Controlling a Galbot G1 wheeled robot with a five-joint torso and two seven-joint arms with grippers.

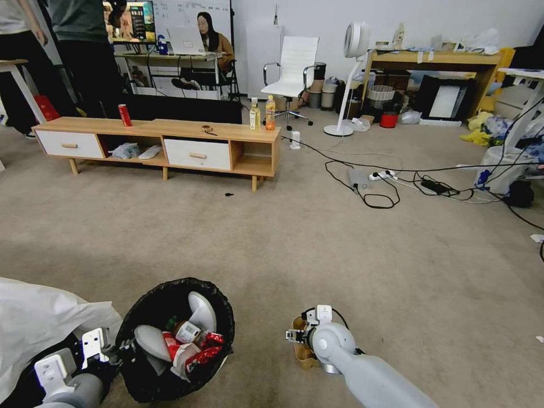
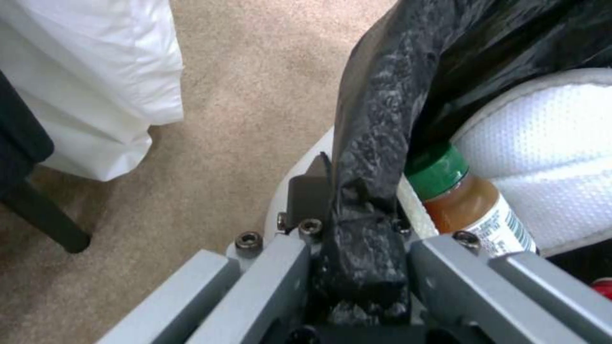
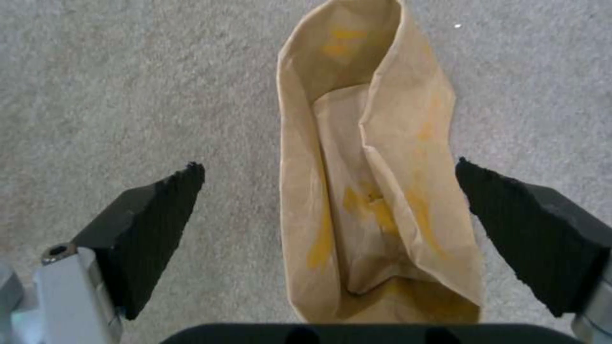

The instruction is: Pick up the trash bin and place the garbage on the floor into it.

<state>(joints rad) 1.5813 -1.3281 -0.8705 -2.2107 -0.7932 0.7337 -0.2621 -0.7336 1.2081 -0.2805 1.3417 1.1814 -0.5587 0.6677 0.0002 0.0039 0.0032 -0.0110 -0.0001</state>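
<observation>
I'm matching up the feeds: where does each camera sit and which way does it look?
Head: high, facing forward and down; both arms show.
Left wrist: along the left hand, shut on the trash bin rim.
Right wrist: down between the open right hand at the paper bag on the floor.
Shared with head: bin, bag.

No readable text or labels

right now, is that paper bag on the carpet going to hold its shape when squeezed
Probably not: the paper bag looks thin and creased, so it should crumple between the open right gripper. It seems empty, likely light, and may slide on the carpet.
</observation>
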